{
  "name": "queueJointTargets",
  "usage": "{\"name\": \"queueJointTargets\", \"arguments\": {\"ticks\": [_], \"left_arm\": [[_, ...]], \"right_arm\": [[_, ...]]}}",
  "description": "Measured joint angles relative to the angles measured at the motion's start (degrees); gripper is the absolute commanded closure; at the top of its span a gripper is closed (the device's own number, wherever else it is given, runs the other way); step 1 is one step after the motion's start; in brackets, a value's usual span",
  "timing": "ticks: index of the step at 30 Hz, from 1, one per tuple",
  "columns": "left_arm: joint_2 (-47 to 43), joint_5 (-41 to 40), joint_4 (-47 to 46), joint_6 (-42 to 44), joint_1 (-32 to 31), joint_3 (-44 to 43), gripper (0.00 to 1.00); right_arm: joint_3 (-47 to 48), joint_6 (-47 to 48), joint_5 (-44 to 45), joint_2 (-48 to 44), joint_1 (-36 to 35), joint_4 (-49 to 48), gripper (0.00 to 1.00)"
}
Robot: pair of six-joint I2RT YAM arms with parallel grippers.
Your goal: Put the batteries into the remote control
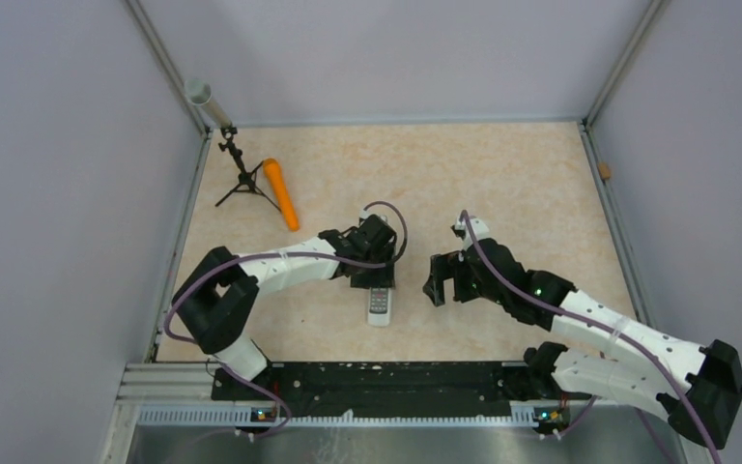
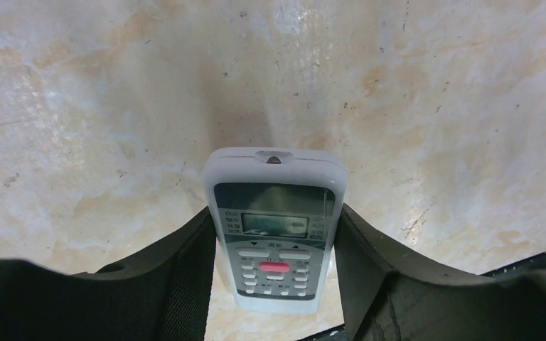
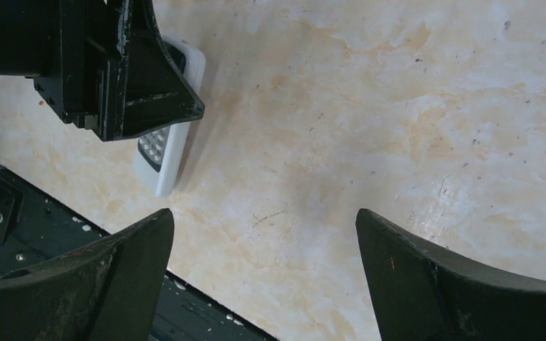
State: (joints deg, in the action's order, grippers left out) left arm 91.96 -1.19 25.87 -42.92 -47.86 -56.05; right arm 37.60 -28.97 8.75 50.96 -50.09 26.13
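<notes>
The white remote control (image 1: pixel 379 304) lies face up on the beige table, screen and buttons showing in the left wrist view (image 2: pixel 275 227). My left gripper (image 1: pixel 371 278) straddles its middle, and both fingers press against its sides (image 2: pixel 275 212). My right gripper (image 1: pixel 442 280) is open and empty over bare table, to the right of the remote (image 3: pixel 263 213). In the right wrist view the remote's lower end (image 3: pixel 163 153) sticks out from under the left gripper (image 3: pixel 114 78). The batteries are out of view.
An orange cylinder (image 1: pixel 281 193) lies at the back left beside a small black tripod (image 1: pixel 242 179). A grey tube (image 1: pixel 208 101) leans in the back left corner. A black rail (image 1: pixel 367 377) runs along the near edge. Walls enclose the table.
</notes>
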Motion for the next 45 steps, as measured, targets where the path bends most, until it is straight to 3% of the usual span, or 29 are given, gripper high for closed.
{"name": "queueJointTargets", "arguments": {"ticks": [10, 21, 22, 23, 36, 45], "left_arm": [[5.18, -1.16, 0.33, -0.28, -0.98, -2.69, 0.44], [5.03, -1.25, 0.26, -0.28, -1.42, -2.64, 0.16], [4.68, -1.25, 0.24, -0.22, -1.42, -2.58, 0.05], [4.20, -1.25, 0.31, -0.17, -1.42, -2.51, 0.02], [-11.52, -1.57, 0.83, 4.68, -1.42, -2.21, 0.01], [-26.97, -7.19, 3.02, 9.92, -1.42, -2.16, 0.01]], "right_arm": [[-0.07, 0.44, 0.42, 0.57, 0.00, -0.44, 0.02], [-0.11, 0.48, 1.14, -0.50, 0.00, -0.35, 0.01], [-0.11, 0.48, 1.27, -1.14, 0.00, -0.37, 0.01], [-0.11, 0.46, 1.33, -1.73, 0.00, -0.37, 0.01], [3.28, -1.92, 10.23, -2.91, 0.00, 3.45, 0.01], [5.66, -6.10, 18.91, -0.44, 0.00, 9.66, 0.01]]}}
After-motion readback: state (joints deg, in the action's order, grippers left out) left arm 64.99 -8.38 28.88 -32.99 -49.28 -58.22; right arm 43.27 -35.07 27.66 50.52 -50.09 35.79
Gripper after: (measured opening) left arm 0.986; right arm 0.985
